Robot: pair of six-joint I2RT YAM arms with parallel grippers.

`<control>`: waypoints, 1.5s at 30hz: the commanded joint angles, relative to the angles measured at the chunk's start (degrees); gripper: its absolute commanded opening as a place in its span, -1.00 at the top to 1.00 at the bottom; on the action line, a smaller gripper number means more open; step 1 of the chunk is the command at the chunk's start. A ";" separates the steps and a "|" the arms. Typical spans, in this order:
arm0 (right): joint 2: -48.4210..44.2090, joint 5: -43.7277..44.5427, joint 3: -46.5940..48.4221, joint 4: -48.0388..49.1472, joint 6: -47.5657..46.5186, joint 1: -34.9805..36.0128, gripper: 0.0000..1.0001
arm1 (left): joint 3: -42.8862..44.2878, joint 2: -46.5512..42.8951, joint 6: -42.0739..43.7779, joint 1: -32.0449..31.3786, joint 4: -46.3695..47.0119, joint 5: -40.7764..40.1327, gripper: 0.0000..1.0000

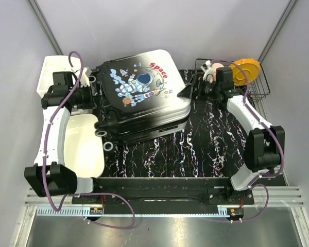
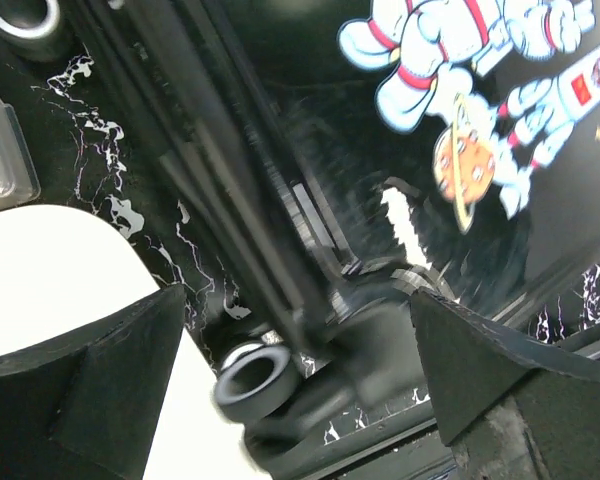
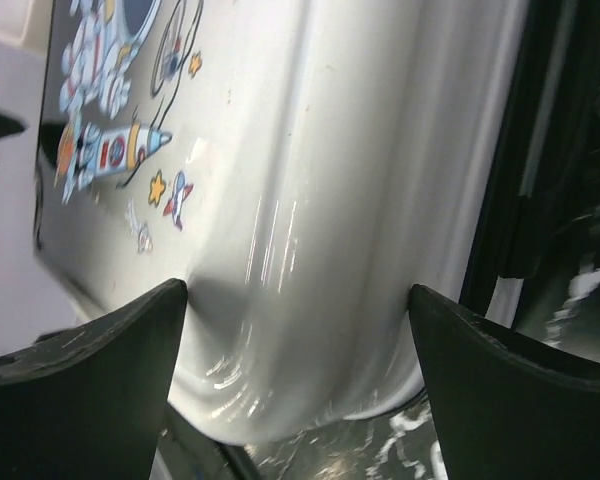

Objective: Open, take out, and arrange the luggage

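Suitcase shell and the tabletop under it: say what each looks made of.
Suitcase shell: looks like hard glossy plastic, judging by sharp light streaks on its moulded ribs. Tabletop: black with white marble-like veining, probably a printed mat or laminate; which, I cannot tell.

Large hard-shell suitcase (image 1: 141, 98): a smooth plastic shell fading from black to white, highly glossy, with bright streaks of reflected light along its moulded ribs and a flat printed cartoon astronaut. A black wheel (image 2: 255, 378) on it looks dull and rubbery. The black table top (image 1: 195, 149) with white marble veining is smooth with a faint sheen. A white oval tub (image 1: 85, 149) is smooth plastic with a soft shine. A black basket (image 1: 262, 85) is thin metal wire. A round orange plate (image 1: 245, 69) is glossy. The right gripper (image 3: 298, 290) has matt black fingers (image 3: 80, 400), slightly grainy and faintly scuffed.
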 commanded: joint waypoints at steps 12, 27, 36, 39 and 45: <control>-14.24 -8.30 -7.64 -10.54 -7.20 8.56 -0.99 | 1.03 11.49 -2.11 -0.68 9.90 2.86 -0.98; -2.65 -10.75 2.38 -14.85 -15.04 -3.22 -0.99 | 16.39 28.19 4.56 -9.82 8.68 5.17 -0.73; -5.44 -11.64 -4.11 -12.39 -10.55 1.61 -0.99 | 29.45 25.59 7.22 -6.41 -2.05 10.85 -0.91; -7.55 -10.77 -7.00 -11.08 -8.71 3.37 -0.99 | 22.17 15.84 4.41 -0.96 -2.57 12.72 -0.95; -8.79 -9.88 -12.81 -3.09 -2.31 10.75 -1.00 | 0.30 -7.19 2.11 4.41 -2.75 9.13 -0.98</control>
